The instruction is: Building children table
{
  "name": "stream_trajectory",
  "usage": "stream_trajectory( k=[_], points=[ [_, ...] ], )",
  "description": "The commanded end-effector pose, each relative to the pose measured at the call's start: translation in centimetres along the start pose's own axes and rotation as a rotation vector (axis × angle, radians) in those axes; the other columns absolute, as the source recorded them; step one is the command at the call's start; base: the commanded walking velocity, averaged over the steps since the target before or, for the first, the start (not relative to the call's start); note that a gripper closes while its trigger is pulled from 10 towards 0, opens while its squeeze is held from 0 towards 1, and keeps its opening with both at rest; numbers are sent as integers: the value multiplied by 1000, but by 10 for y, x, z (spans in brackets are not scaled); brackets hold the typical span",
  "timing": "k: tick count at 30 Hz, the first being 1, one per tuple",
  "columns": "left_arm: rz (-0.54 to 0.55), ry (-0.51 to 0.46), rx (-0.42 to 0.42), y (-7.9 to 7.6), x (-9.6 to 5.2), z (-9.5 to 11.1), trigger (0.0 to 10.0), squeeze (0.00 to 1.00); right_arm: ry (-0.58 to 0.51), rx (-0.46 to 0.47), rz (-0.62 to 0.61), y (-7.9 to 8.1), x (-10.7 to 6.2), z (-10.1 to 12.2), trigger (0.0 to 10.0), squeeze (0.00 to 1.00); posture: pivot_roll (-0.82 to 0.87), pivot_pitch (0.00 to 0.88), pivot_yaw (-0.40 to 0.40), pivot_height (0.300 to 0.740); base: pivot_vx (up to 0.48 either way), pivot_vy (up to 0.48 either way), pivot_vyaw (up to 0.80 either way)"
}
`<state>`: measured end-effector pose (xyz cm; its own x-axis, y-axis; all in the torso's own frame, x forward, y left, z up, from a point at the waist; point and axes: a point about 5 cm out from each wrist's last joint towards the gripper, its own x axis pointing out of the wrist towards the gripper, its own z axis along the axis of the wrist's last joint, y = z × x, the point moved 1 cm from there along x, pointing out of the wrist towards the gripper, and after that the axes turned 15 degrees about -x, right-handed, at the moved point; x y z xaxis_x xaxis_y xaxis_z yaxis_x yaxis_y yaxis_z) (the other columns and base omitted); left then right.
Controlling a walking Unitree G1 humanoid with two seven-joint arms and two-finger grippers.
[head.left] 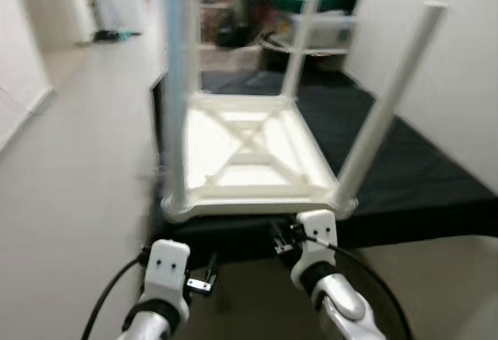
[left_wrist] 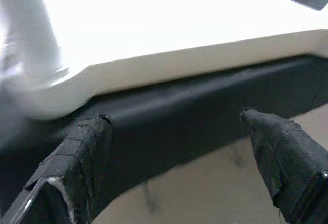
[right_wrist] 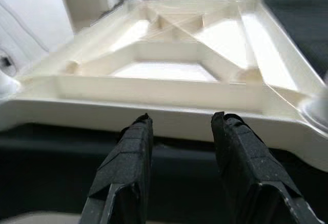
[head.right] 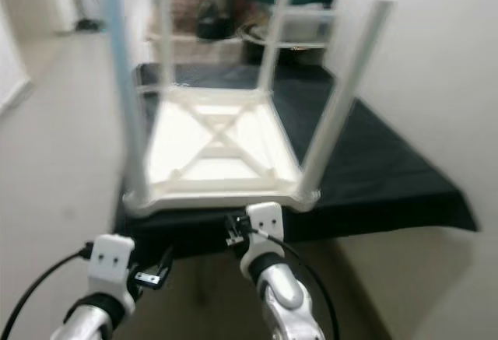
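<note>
The white children's table (head.left: 249, 157) lies upside down on a bench (head.left: 420, 177) draped in black cloth, its four legs (head.left: 389, 99) pointing up. That placement makes sense for assembly: with the top flat on the cloth, the ribbed underside with its crossed braces (right_wrist: 169, 55) is exposed and the legs can be fitted from above. All four legs appear to be in place, so the build looks close to done (whether each is fully seated cannot be judged through the blur).

Both arms are raised toward the near edge of the upturned table. The right gripper (right_wrist: 179, 126) is just short of the near rim (right_wrist: 154, 114), its two black fingers (right_wrist: 128, 167) parted with nothing between them, aimed at the middle of that edge. The left gripper (left_wrist: 179, 131) sits lower, near the near left corner (left_wrist: 46, 93), fingers spread wide and empty, looking at the cloth's front fold below the rim. Held this way, both seem poised to take the edge, perhaps to turn or shift the table.

At the far end of the room stands cluttered shelving with what looks like a clear storage bin (head.left: 323, 29); its contents are too blurred to name.
</note>
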<state>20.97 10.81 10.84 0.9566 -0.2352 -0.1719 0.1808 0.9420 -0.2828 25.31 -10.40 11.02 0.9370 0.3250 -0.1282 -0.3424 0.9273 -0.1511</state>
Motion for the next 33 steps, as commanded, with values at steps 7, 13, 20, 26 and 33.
stream_trajectory(
  k=[7,13,20,26,33],
  points=[
    [-6,14,16,-1,-1,-5,10000,0,-26,39,243,22,-5,4,10000,0,97,0,-63,740,0,-480,0],
    [-4,22,-9,-1,-1,-8,10000,0,5,106,471,34,-11,0,10000,0,100,0,-63,740,0,-80,0],
    [-3,23,-12,-1,-2,-9,10000,0,12,119,535,34,-12,1,10000,0,102,0,-66,740,0,0,0],
    [14,12,-27,2,-3,-9,10000,0,9,11,180,-3,16,14,10000,0,98,0,-64,740,0,0,0],
    [14,12,-27,2,-3,-9,10000,0,-154,-134,-66,-33,17,46,10000,0,106,0,-61,740,0,0,0]
  ],
)
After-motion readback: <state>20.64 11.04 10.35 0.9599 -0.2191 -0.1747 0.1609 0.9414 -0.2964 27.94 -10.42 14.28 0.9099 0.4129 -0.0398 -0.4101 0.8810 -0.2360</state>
